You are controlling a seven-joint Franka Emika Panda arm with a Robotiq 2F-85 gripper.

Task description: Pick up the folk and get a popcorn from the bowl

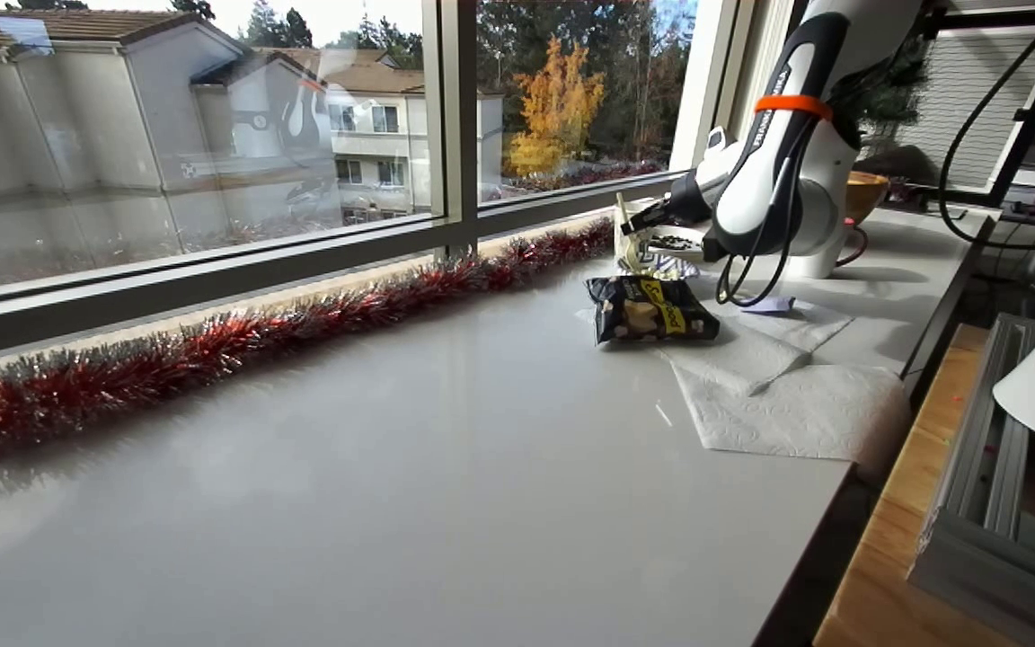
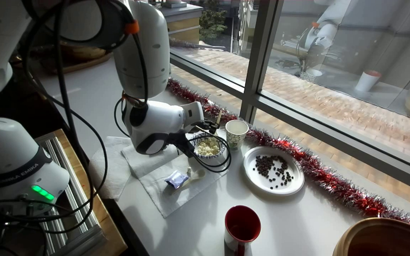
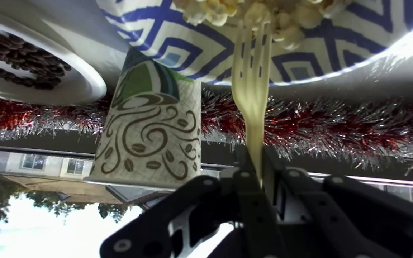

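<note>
Black two-finger gripper (image 3: 257, 157) clenched on a slim pale-yellow fork (image 3: 251, 96), handle pinched between the fingertips. Neck and tines project past the fingers and cross the rim of a round white bowl with a blue geometric pattern (image 3: 188, 46). Popcorn (image 3: 215, 11), small puffy pale-yellow pieces, lies heaped inside that bowl, beyond the fingertips and apart from them. Tine tips come right up to the pieces at the heap's edge; whether any is speared, cannot tell. In both exterior views the gripper is low, close by the bowl and higher than the popcorn.

Around it: upright white paper cup with green and brown print (image 3: 149, 136), just beside the patterned bowl. Near the cup, round white plate (image 2: 258, 183) bearing scattered dark-brown beans (image 2: 262, 163). White mug with a red inside (image 2: 242, 225) well apart from the gripper; large golden-brown round bowl (image 2: 343, 236) cut by the frame edge. White paper towels (image 1: 787, 418) carry a small pale-purple packet (image 2: 176, 179) and a pale spoon (image 2: 197, 175). Black snack bag with a yellow label (image 1: 652, 310) beside the towels. Red-and-silver tinsel garland (image 1: 221, 346) borders the white table (image 1: 347, 503).
</note>
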